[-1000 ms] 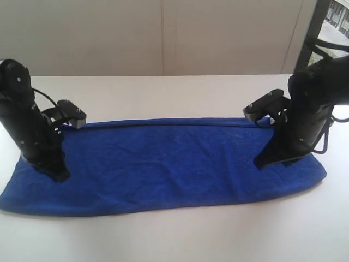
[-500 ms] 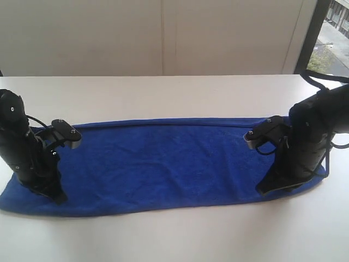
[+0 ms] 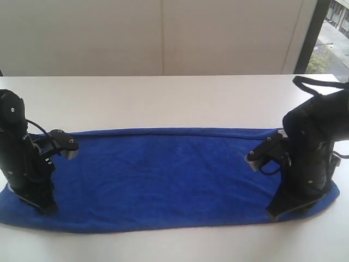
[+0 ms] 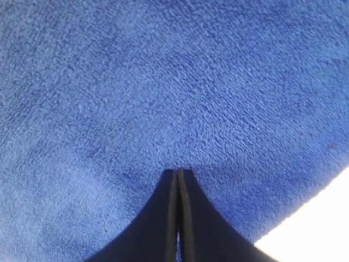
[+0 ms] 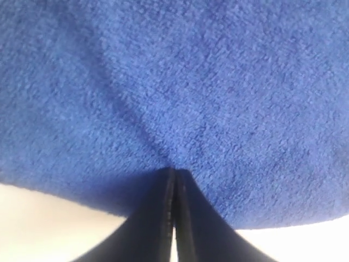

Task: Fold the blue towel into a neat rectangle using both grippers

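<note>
The blue towel (image 3: 163,174) lies flat as a long band across the white table (image 3: 163,98). My left gripper (image 3: 46,207) stands near the towel's left end, close to its near edge, shut, tips down on the cloth. My right gripper (image 3: 272,214) stands near the right end, also shut with its tips on the cloth by the near edge. In the left wrist view the closed gripper (image 4: 179,170) touches the towel (image 4: 163,82) with no cloth between the jaws. The right wrist view shows the same for that gripper (image 5: 174,171), with faint creases in the towel (image 5: 191,82) running to its tip.
Bare white table surrounds the towel; a narrow strip shows in front of its near edge (image 3: 174,245). A pale wall (image 3: 163,33) stands behind the table, and a dark window frame (image 3: 311,33) rises at the back right.
Both grippers moved toward the near edge of the table, and the whole towel slid that way with them. Both stayed shut.
</note>
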Controlling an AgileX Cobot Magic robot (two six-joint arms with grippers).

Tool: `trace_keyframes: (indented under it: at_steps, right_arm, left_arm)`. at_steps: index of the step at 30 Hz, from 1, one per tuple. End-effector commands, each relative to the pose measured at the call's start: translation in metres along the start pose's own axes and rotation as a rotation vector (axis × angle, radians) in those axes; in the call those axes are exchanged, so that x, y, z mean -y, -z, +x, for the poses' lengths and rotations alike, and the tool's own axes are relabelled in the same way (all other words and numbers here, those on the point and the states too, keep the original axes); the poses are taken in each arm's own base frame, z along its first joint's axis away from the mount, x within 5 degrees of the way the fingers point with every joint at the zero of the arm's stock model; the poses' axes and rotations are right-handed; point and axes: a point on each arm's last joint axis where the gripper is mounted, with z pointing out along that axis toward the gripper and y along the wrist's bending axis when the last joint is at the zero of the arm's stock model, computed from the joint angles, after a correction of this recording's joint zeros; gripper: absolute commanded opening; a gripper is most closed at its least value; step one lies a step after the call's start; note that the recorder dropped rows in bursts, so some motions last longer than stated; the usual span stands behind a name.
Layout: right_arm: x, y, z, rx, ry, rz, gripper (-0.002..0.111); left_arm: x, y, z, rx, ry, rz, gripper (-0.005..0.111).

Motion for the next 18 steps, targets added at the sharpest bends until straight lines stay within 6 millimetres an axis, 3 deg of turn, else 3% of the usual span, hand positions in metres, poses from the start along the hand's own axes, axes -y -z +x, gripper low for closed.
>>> trace_keyframes:
  at_steps: [1, 6, 10, 18]
  right_arm:
    - [-0.022, -0.007, 0.024, -0.148, 0.007, -0.041, 0.000]
    - [-0.034, -0.007, 0.038, -0.208, 0.026, -0.039, 0.000]
    - [-0.036, 0.002, 0.039, -0.156, 0.027, -0.025, 0.000]
    - [-0.016, 0.051, 0.028, 0.081, -0.038, 0.099, 0.000]
  left_arm:
    - [0.004, -0.010, 0.014, -0.129, -0.027, 0.041, 0.000]
    - [0.006, -0.009, 0.017, -0.162, -0.026, 0.066, 0.000]
    - [0.008, -0.006, 0.017, -0.161, -0.010, 0.078, 0.000]
    - [0.011, 0.044, 0.010, 0.005, -0.008, -0.006, 0.000]
